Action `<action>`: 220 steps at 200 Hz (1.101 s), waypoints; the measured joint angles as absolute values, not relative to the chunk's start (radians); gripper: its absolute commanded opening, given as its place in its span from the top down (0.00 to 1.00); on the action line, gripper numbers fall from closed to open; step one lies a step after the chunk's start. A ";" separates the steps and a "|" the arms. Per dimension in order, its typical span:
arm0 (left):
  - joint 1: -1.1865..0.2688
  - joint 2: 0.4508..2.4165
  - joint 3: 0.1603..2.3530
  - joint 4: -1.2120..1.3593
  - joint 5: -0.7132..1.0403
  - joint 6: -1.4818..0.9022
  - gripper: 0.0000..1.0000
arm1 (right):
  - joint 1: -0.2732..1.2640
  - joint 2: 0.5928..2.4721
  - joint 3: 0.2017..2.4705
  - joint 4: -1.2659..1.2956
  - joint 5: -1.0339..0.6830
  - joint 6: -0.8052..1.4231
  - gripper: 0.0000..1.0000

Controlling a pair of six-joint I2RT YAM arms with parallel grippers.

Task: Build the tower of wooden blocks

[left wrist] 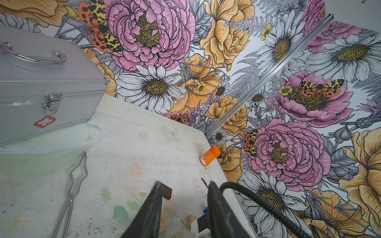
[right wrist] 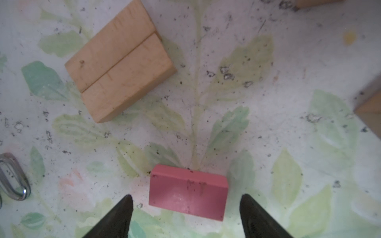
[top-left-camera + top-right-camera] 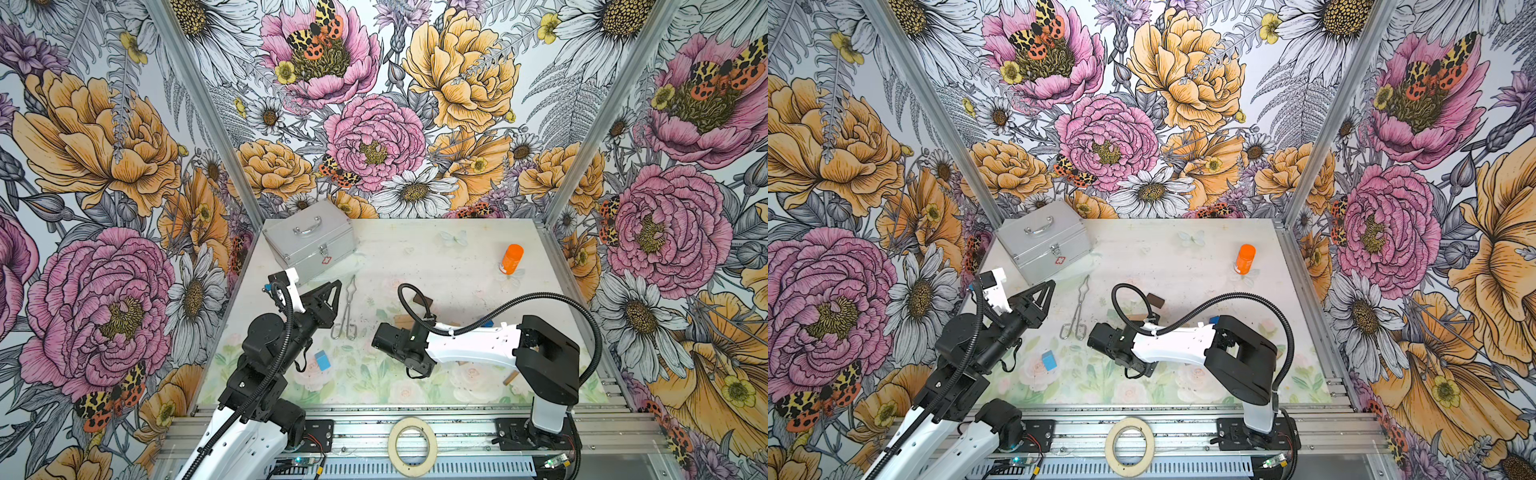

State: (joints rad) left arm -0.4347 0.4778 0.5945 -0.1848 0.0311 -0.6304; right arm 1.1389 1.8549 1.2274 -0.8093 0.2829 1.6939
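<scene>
I'm aiming the right gripper [image 2: 186, 201], jaws wide and empty, squarely across the pink bar [image 2: 188, 191] near the tan bars [image 2: 121, 61] before closing.

On the flower-printed table [image 3: 415, 257] we see a silver case [image 3: 309, 241] in the far left corner, tongs [image 3: 347, 309] beside it, an orange bottle [image 3: 512, 258] far right, a blue cube [image 3: 322, 360], a pink bar [image 2: 188, 192] and two tan bars [image 2: 120, 61] touching side by side

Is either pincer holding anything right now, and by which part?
Nothing is held. The right pincer stands open around the flat pink wooden block, gaps on both sides; the left pincer is open and empty.
</scene>
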 measured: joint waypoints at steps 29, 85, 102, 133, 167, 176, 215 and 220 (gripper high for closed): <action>-0.435 0.477 0.595 -0.187 0.031 -0.630 0.62 | 1.131 1.874 1.227 -0.792 0.260 1.694 0.18; -0.437 0.462 0.595 -0.194 0.031 -0.630 0.62 | 1.116 1.888 1.228 -0.776 0.228 1.677 0.22; -0.439 0.458 0.595 -0.198 0.030 -0.630 0.62 | 1.111 1.888 1.228 -0.777 0.215 1.666 0.24; -0.443 0.453 0.595 -0.203 0.027 -0.630 0.62 | 1.102 1.888 1.228 -0.781 0.196 1.640 0.27; -0.443 0.447 0.595 -0.207 0.022 -0.630 0.62 | 1.093 1.892 1.234 -0.792 0.174 1.595 0.29; -0.443 0.446 0.595 -0.208 0.022 -0.630 0.62 | 1.092 1.899 1.243 -0.802 0.167 1.580 0.29; -0.444 0.444 0.595 -0.213 0.015 -0.629 0.62 | 1.090 1.913 1.262 -0.829 0.159 1.521 0.29; -0.445 0.444 0.595 -0.213 0.015 -0.629 0.62 | 1.089 1.913 1.262 -0.831 0.157 1.515 0.29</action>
State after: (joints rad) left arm -0.4450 0.4442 0.5945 -0.2131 0.0154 -0.6292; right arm 1.0893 1.9129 1.2625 -0.8307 0.1574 1.5154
